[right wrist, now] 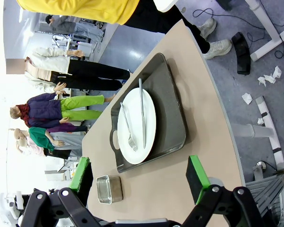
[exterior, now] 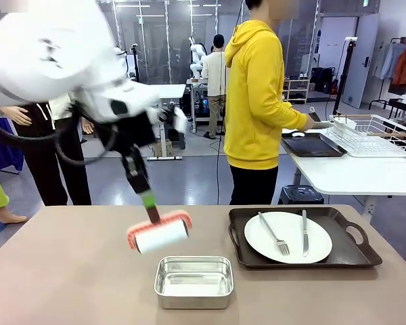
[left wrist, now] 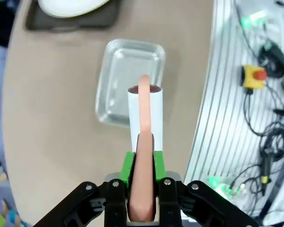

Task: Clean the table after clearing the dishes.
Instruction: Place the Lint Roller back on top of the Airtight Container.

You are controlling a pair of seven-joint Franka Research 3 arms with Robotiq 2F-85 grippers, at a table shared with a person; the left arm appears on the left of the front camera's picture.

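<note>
Over the taupe table, my left gripper is shut on the orange handle of a cleaning roller with a white roll. The roller hangs just behind a steel pan. The left wrist view has that gripper clamped on the roller's handle, with the roll over the pan. A white plate with a fork and a knife lies on a dark handled tray at the right. My right gripper stands open above the table, short of the plate.
A person in a yellow hoodie stands at the far side, turned to a white side table. That table bears a second dark tray and a wire rack. The robot-side table edge runs close to the pan.
</note>
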